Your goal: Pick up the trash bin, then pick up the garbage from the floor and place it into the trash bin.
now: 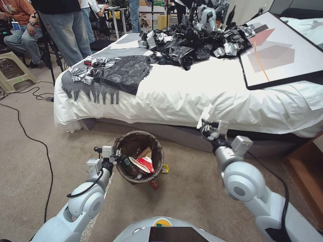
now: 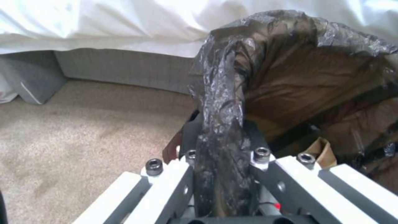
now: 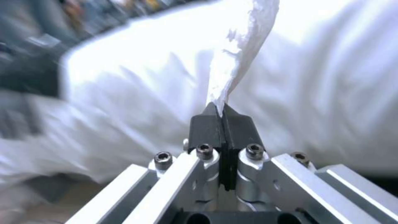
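Head view has the left end effector (image 1: 118, 158) clamped on the bagged rim of the trash bin (image 1: 138, 156), near the bed (image 1: 188, 97). Right end effector (image 3: 224, 116) pinches a white tissue (image 3: 242, 46) beside the bedsheet; wrappers (image 1: 159, 174) lie by the bin.

Beige carpet floor (image 1: 30, 174) bears two wrappers (image 1: 165, 169); white bed (image 1: 188, 97) carries black bags (image 1: 126, 72).

One trash bin (image 1: 138, 157) is counted, one red-and-white cup (image 1: 145, 164) inside it. Two litter scraps (image 1: 165, 168) are counted on the carpet beside it. One white tissue (image 3: 240, 53) is counted. Two grippers are seen: left gripper (image 2: 219, 137), right gripper (image 3: 223, 113). One bed (image 1: 188, 97), one framed picture (image 1: 279, 50).
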Controlling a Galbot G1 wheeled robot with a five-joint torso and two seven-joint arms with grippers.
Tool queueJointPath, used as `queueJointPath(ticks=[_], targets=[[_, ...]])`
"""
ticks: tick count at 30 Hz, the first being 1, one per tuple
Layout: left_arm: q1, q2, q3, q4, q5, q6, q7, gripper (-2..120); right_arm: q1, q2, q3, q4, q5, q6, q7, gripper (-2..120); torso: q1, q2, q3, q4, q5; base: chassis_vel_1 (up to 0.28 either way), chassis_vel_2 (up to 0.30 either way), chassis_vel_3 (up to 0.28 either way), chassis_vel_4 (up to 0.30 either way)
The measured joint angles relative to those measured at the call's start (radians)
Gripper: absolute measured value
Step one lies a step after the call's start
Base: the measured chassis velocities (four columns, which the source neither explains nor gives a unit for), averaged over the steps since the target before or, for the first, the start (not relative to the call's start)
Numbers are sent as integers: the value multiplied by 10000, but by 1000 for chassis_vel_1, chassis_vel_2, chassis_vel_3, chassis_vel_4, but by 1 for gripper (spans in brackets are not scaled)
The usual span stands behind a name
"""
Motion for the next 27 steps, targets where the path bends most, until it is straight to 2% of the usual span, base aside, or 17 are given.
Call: queueJointPath(ticks=[5, 12, 15, 20, 27], targets=[[40, -16, -7, 3, 41, 10, -4, 5, 663, -682, -422, 510, -46, 587, -988, 0, 0, 0, 0, 2, -1, 0, 0, 0, 0], [37, 29, -62, 12, 42, 12, -4, 5, 1066, -1206, -978, 691, -188, 996, -1729, 0, 0, 0, 0, 2, -1, 0, 0, 0, 0], [-20, 89, -69, 11, -12, 42, -8, 5, 1434, -1722, -1524, 831, -343, 1427, -2616, 0, 0, 0, 1, 1, -1, 0, 0, 0, 0], [-91, 120, -52, 1, -99, 88, -27, 5, 1733, -2312, -2206, 1024, -496, 1642, -3362, 0, 0, 0, 0, 2, -2, 0, 0, 0, 0], [-161, 101, 15, 35, -127, 110, -41, 5, 2064, -2866, -2832, 1045, -559, 1686, -3825, 0, 0, 0, 0, 0, -2, 0, 0, 0, 0]])
